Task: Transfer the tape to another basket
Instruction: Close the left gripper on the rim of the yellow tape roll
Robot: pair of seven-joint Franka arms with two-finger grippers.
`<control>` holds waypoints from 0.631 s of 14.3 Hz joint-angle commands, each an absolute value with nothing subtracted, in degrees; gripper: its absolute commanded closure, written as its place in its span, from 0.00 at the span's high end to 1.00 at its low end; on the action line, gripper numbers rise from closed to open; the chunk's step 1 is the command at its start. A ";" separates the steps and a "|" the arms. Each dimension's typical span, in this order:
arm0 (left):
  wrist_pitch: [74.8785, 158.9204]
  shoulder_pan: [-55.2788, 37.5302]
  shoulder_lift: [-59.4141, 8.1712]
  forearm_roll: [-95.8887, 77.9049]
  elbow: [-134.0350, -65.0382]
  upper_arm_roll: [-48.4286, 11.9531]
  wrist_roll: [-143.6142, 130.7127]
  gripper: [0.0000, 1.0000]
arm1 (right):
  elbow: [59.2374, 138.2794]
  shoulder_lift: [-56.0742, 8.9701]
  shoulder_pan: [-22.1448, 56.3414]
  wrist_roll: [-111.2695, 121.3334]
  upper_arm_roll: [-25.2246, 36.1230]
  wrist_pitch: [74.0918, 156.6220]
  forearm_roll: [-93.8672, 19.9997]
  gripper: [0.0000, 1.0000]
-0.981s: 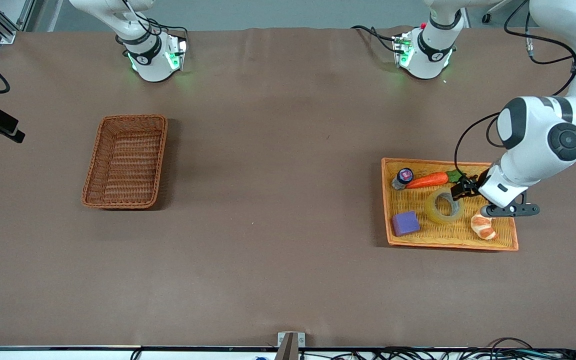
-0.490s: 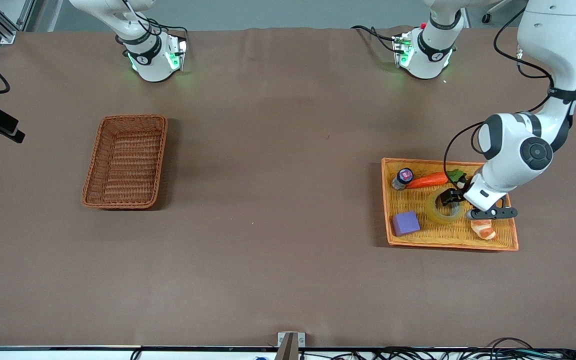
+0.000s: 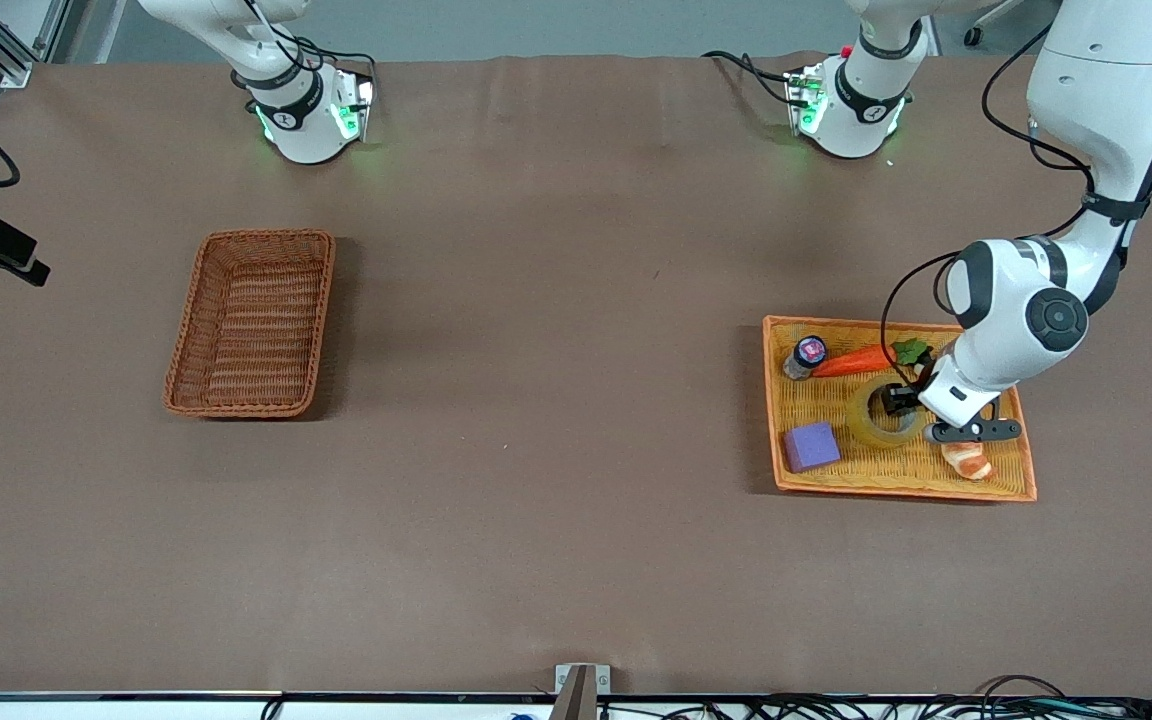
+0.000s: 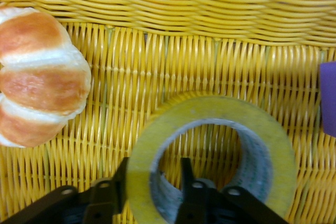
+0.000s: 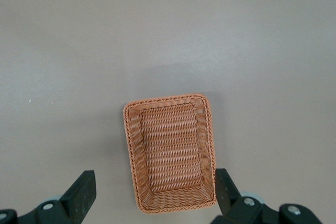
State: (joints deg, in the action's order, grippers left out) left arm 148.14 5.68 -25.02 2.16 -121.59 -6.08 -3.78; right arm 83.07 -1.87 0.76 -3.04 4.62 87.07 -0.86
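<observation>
The tape (image 3: 871, 427) lies flat in the yellow woven tray (image 3: 896, 490) at the left arm's end of the table. My left gripper (image 3: 898, 400) is down on it and closing. In the left wrist view one finger (image 4: 113, 192) is outside the tape's wall (image 4: 220, 109) and the other is inside the ring, with a small gap left; my left gripper (image 4: 154, 167) straddles that wall. The reddish-brown basket (image 3: 266, 236) stands empty at the right arm's end. My right gripper (image 5: 155, 179) is open and empty, high over the basket (image 5: 168, 99), and waits.
In the tray, a croissant (image 3: 968, 460) lies close beside the tape, nearer the front camera, and shows in the left wrist view (image 4: 39, 77). A purple block (image 3: 811, 446), a carrot (image 3: 851, 361) and a small bottle (image 3: 804, 356) share the tray. The tray's weave (image 4: 184, 3) fills the left wrist view.
My left arm has lowered over the tray; the gripper went from beside the tape's edge to down over its wall. The tape and the right arm have not moved.
</observation>
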 commanded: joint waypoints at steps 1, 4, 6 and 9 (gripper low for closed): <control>149.06 5.71 -24.88 2.99 -121.47 -6.15 -3.16 0.03 | 82.71 -2.02 0.53 -2.46 4.66 86.92 -1.85 1.00; 145.57 5.54 -21.11 2.99 -120.59 -6.24 -3.25 0.00 | 82.71 -2.02 0.53 -2.55 4.66 86.92 -1.85 1.00; 136.11 5.19 -17.59 2.99 -116.04 -6.94 -3.69 0.00 | 82.71 -2.02 0.53 -2.55 4.66 86.92 -1.85 1.00; 119.93 4.75 -16.79 2.90 -104.63 -11.93 -7.27 0.00 | 82.71 -2.11 0.61 -2.46 4.75 86.92 -1.85 1.00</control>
